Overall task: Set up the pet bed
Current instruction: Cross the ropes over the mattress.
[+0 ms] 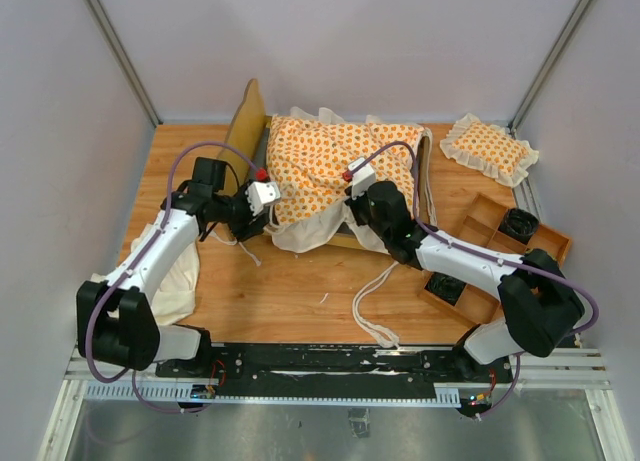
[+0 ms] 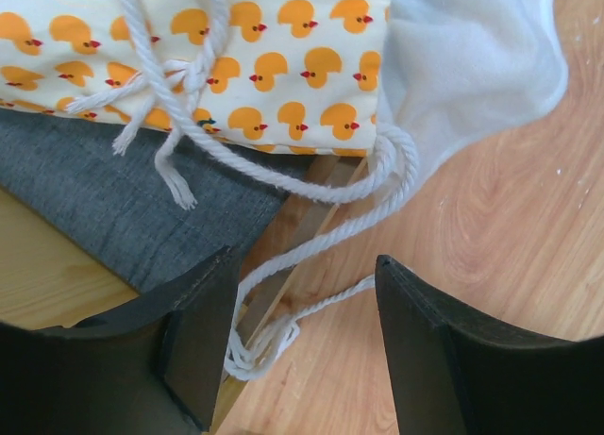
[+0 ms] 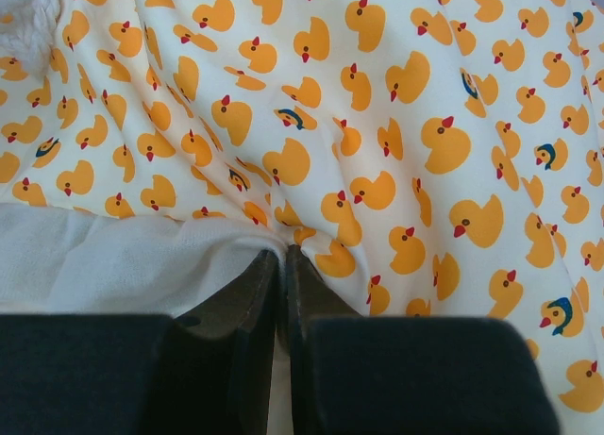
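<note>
Pinching the near edge of the cushion (image 1: 330, 166), the right fingers (image 3: 250, 298) are clamped together on its fabric. The left fingers (image 2: 198, 322) stand apart, nearer the tie string (image 2: 326, 242), which runs lengthwise between them from the cushion's left corner on the bed frame (image 1: 245, 116).

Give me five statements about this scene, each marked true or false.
1. The right gripper is shut on the cushion. True.
2. The left gripper grips a string. False: its jaws stand open, the string loose between them.
3. The pillow lies on the bed. False: it lies at the table's far right corner, apart from the bed.
4. The cushion shows orange ducks. True.
5. The cloth lies beside the right arm. False: it lies by the left arm.
</note>
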Controlling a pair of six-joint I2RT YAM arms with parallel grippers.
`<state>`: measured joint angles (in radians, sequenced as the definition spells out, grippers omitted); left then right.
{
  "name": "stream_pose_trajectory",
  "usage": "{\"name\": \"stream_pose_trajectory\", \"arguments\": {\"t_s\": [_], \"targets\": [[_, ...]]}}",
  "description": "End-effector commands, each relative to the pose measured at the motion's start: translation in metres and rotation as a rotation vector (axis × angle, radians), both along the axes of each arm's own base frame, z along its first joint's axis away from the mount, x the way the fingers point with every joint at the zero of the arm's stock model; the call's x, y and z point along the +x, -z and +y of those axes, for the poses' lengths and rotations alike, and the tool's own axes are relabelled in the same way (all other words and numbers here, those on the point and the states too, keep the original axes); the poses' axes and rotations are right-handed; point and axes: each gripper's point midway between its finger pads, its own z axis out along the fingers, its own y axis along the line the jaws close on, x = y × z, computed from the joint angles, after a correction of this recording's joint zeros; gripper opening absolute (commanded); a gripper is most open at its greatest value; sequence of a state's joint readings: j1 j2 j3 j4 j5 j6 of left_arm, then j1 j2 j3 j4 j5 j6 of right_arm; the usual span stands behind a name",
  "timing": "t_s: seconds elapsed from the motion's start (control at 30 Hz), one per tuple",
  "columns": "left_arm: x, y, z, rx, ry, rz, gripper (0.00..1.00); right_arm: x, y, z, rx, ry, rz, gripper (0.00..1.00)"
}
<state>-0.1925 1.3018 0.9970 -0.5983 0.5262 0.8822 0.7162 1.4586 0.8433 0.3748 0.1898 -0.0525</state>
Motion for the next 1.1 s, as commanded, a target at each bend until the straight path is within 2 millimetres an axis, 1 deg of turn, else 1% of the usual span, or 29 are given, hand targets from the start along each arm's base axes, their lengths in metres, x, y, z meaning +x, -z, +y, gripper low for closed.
{"name": "stream_pose_trajectory", "arguments": {"t_s": [0.0, 0.13, 0.23, 0.3, 0.37, 0.47, 0.5, 0.57, 0.63, 0.67, 0.83, 0.87, 0.9, 0.93, 0.97, 1.0, 1.07], "targets": [[-0.002, 0.006, -0.001, 0.057, 0.105, -0.029, 0.64, 0.009, -0.010, -0.002, 0.019, 0.018, -0.012, 0.09], [0.005, 0.016, 0.006, 0.125, 0.109, -0.029, 0.63, 0.009, -0.009, -0.001, 0.022, 0.017, -0.010, 0.09], [0.008, 0.023, 0.003, 0.139, 0.135, -0.037, 0.62, 0.009, -0.007, 0.000, 0.025, 0.015, -0.005, 0.09], [0.010, 0.023, 0.001, 0.142, 0.145, -0.053, 0.61, 0.009, -0.007, 0.000, 0.026, 0.013, -0.005, 0.09], [0.013, 0.020, 0.000, 0.138, 0.149, -0.070, 0.57, 0.009, -0.007, -0.001, 0.023, 0.013, -0.006, 0.09], [0.014, 0.007, -0.004, 0.110, 0.155, -0.102, 0.46, 0.008, -0.005, -0.004, 0.020, 0.018, -0.006, 0.09], [0.014, 0.000, -0.007, 0.093, 0.161, -0.116, 0.38, 0.009, -0.005, -0.004, 0.020, 0.019, -0.006, 0.09], [0.014, -0.010, -0.012, 0.065, 0.169, -0.145, 0.17, 0.009, -0.003, -0.006, 0.022, 0.024, -0.003, 0.09], [0.015, -0.018, -0.013, 0.049, 0.162, -0.166, 0.04, 0.009, -0.002, -0.006, 0.027, 0.027, 0.000, 0.09], [0.014, -0.020, -0.013, 0.045, 0.160, -0.171, 0.01, 0.009, -0.002, -0.006, 0.027, 0.024, 0.001, 0.09], [0.008, -0.026, -0.014, 0.036, 0.171, -0.198, 0.00, 0.008, -0.002, -0.006, 0.027, 0.022, 0.003, 0.09], [0.007, -0.026, -0.013, 0.043, 0.175, -0.205, 0.01, 0.008, -0.002, -0.006, 0.027, 0.023, 0.003, 0.09], [0.006, -0.024, -0.012, 0.048, 0.175, -0.203, 0.14, 0.008, -0.002, -0.006, 0.027, 0.021, 0.002, 0.09], [0.005, -0.020, -0.011, 0.057, 0.175, -0.192, 0.24, 0.008, -0.003, -0.006, 0.030, 0.021, 0.002, 0.09], [0.003, -0.016, -0.010, 0.069, 0.184, -0.175, 0.31, 0.008, -0.004, -0.005, 0.033, 0.019, 0.001, 0.09], [0.002, -0.011, -0.008, 0.078, 0.188, -0.156, 0.38, 0.008, -0.005, -0.005, 0.035, 0.019, 0.000, 0.09], [0.001, -0.003, -0.010, 0.081, 0.200, -0.128, 0.43, 0.008, -0.007, -0.005, 0.038, 0.016, -0.001, 0.09]]}}
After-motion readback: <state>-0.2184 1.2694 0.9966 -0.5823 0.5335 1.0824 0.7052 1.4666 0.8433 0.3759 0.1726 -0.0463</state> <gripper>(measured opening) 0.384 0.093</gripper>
